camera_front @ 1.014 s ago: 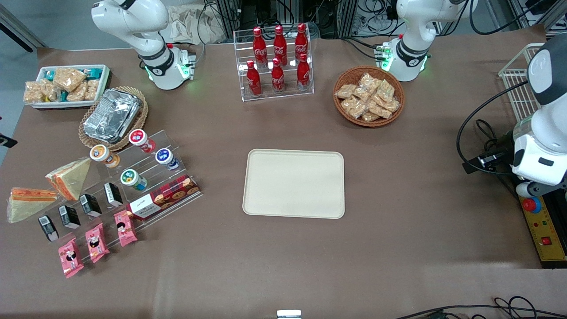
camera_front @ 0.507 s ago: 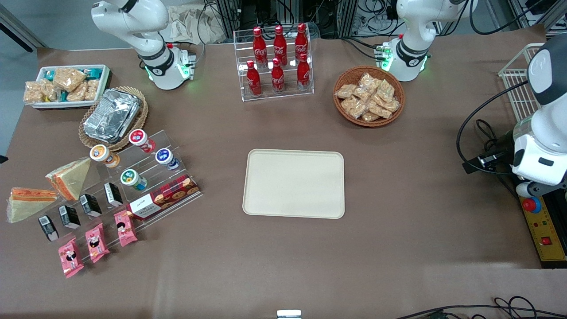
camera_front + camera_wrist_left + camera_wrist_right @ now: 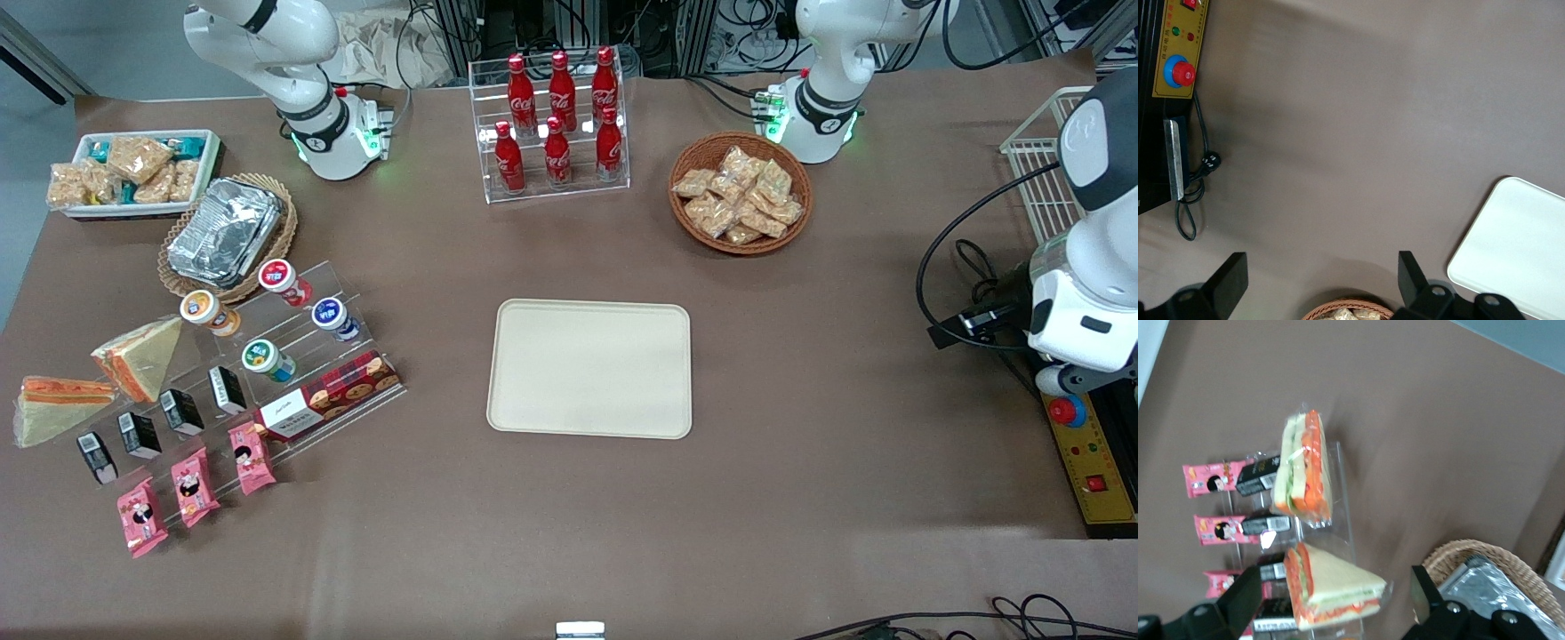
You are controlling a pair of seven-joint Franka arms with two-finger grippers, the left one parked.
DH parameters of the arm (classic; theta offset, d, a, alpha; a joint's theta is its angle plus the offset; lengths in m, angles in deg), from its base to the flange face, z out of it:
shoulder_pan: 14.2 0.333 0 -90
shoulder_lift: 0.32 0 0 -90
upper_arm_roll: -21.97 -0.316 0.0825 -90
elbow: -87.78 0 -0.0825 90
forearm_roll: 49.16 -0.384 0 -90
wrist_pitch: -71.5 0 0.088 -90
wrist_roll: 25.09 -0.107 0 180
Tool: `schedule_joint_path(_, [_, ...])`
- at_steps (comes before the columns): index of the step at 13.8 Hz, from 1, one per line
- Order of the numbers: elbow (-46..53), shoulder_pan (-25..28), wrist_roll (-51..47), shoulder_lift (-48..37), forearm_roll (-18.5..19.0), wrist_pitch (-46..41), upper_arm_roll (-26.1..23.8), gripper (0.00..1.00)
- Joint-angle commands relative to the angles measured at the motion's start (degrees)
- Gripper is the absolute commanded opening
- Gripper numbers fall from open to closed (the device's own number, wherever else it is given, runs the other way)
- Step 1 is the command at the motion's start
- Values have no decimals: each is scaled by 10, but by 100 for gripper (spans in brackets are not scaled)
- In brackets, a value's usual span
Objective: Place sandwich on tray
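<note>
The bench (image 3: 551,551) is covered in plain brown and lies bare along its near edge, with wide open room around the middle. Nearest at my working end are three pink packets (image 3: 191,489), then a row of small black cartons (image 3: 160,422) on a clear stepped stand (image 3: 356,293). A red biscuit box (image 3: 329,396) lies on the stand beside them.

The tray (image 3: 589,369) sits flat in the middle of the bench with nothing on it and bare cloth on all sides. It is well apart from the stand.

The sandwich (image 3: 140,356) lies at the stand's outer end, far from the tray. The second wedge (image 3: 58,407) lies just beside it, nearer the bench's end edge.

My pincer (image 3: 1335,580) hangs above these two wedges with its fingers (image 3: 1248,597) wide apart and holding nothing. The sandwich (image 3: 1331,590) shows between them, and the second wedge (image 3: 1305,470) lies clear of them.

Farther on, four lidded cups (image 3: 267,320) stand on the stand's upper steps. A wicker basket (image 3: 178,267) holds a foil container (image 3: 222,231). A white bin (image 3: 209,147) of snack packets sits near the far corner.

Toward the parked arm's end, a round basket (image 3: 689,227) is heaped with snack bags (image 3: 738,200). Farthest of all, a clear rack (image 3: 484,191) holds six red bottles (image 3: 556,120).
</note>
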Motion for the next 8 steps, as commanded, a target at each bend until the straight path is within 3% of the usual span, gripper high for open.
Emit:
schedule_joint_path(1, [2,-14,11,28,-31,39,1,99])
schedule_joint_path(8, [3,-13,10,81,-40,96,-2,99])
